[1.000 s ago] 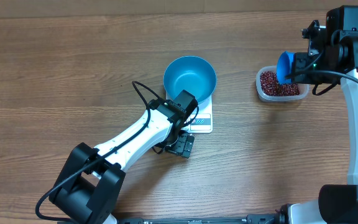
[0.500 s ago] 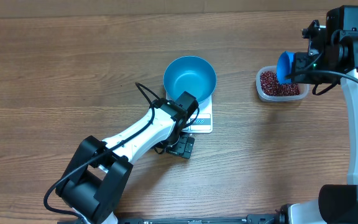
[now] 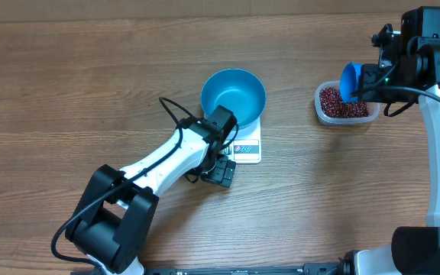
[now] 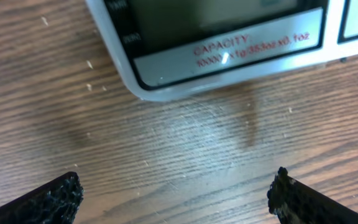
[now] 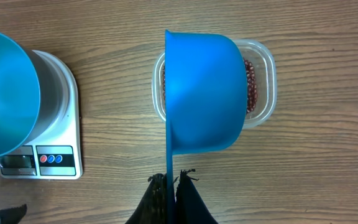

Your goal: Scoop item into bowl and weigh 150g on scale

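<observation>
The deep blue bowl (image 3: 234,95) stands empty on the white scale (image 3: 248,147), mid-table. My left gripper (image 3: 218,173) hovers low over the wood just in front of the scale's display edge (image 4: 229,56). Its fingertips (image 4: 67,193) stand wide apart, with only bare table between them, so the left gripper (image 4: 176,186) is open. The red-brown beans (image 3: 342,101) lie in a clear tub (image 3: 323,113) at the right. My right gripper (image 5: 173,180) is shut on the handle of a small blue scoop (image 5: 204,93), held on its side above the tub (image 5: 263,81). No beans show in the scoop (image 3: 349,82).
In the right wrist view the bowl (image 5: 5,93) and the scale (image 5: 61,118) lie to the left of the tub, with bare wood between them. My left arm (image 3: 159,164) stretches across the table's front left. The right arm (image 3: 434,69) occupies the far right edge.
My left arm has shifted slightly to the left, uncovering more of the scale's display panel. The right arm and scoop have not moved.
</observation>
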